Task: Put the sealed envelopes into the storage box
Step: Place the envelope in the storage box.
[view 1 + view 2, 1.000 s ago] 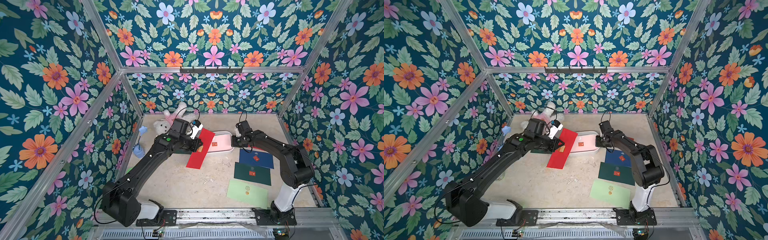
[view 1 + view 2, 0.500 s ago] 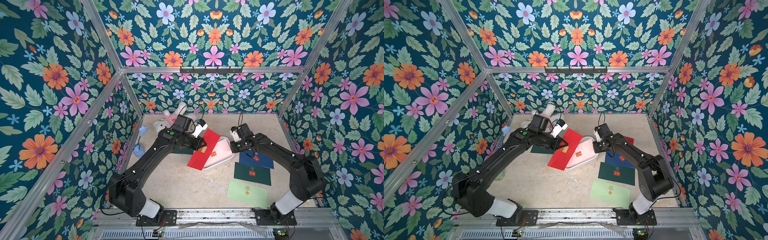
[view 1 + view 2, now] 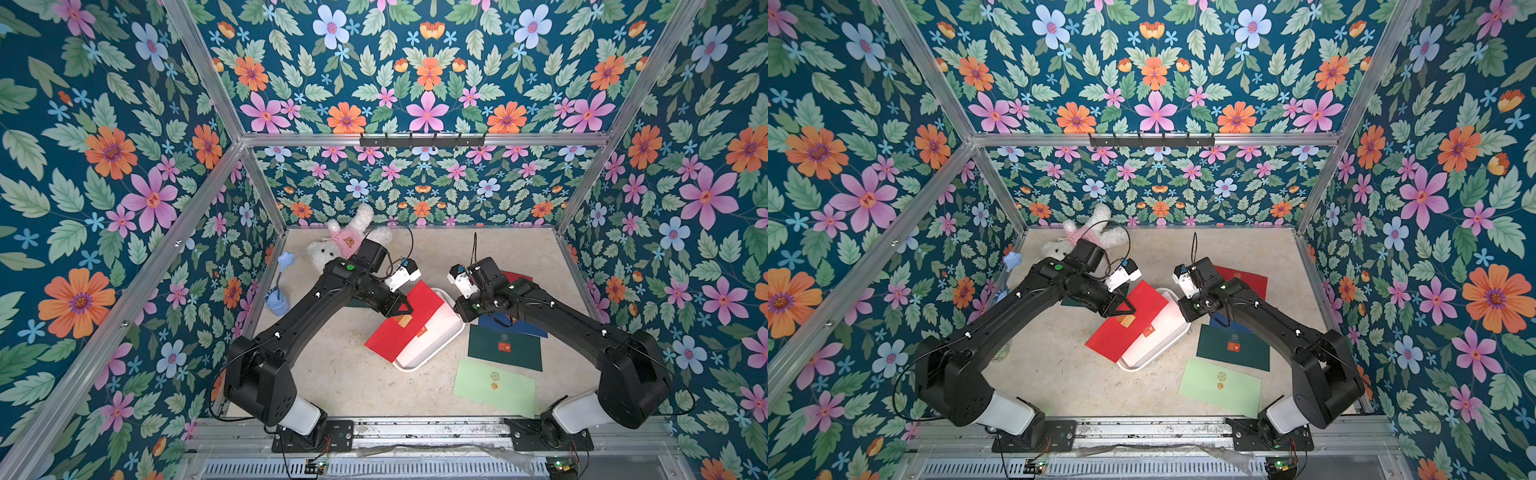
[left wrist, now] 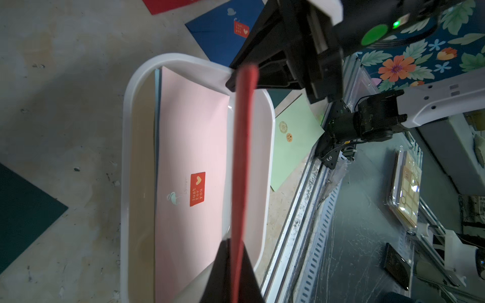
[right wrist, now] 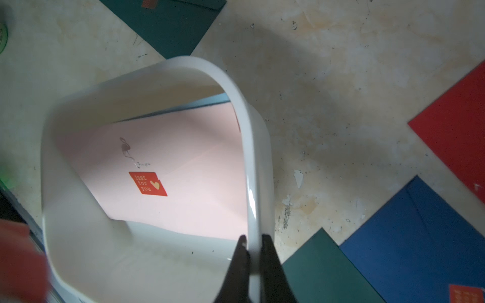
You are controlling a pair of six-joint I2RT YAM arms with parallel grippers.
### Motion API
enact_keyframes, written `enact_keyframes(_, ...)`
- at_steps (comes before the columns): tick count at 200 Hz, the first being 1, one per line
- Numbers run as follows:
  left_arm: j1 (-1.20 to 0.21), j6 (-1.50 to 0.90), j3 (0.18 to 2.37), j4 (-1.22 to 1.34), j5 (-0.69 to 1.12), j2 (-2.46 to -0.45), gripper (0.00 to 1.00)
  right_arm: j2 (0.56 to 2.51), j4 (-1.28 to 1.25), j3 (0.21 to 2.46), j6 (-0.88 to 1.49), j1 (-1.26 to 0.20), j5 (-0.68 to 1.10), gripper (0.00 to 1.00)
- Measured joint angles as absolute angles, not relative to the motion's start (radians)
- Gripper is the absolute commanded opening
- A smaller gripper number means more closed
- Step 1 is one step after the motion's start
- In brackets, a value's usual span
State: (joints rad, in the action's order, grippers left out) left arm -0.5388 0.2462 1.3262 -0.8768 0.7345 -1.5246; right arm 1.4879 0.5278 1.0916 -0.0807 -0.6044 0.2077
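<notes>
One envelope lies in the storage box, another envelope beside it.

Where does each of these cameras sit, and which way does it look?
Top views: high in front, looking down on the table; left arm and right arm show.
Left wrist: on the left arm, looking along the left gripper, shut on the red envelope above the box.
Right wrist: on the right arm, looking along the right gripper, shut on the box rim.
Shared: both wrist views show the pink envelope in the box.

Black arms, white shoulder shells, green dots.
</notes>
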Motion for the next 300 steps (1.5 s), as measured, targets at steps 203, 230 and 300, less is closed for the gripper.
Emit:
enact_keyframes(203,-0.571,0.270,1.282,-0.851,0.735,-1.625,0.01,1.431,0.522,1.065,-0.105,-0.666,0.237,0.00)
enact_keyframes(230,-0.584,0.263,1.274,-0.829,0.737,-1.637,0.02,1.430,0.519,1.065,-0.105,-0.666,0.242,0.00)
enact_keyframes(300,-0.611,0.259,1.257,-0.789,0.757,-1.647,0.06,1.428,0.496,1.067,-0.101,-0.668,0.246,0.00)
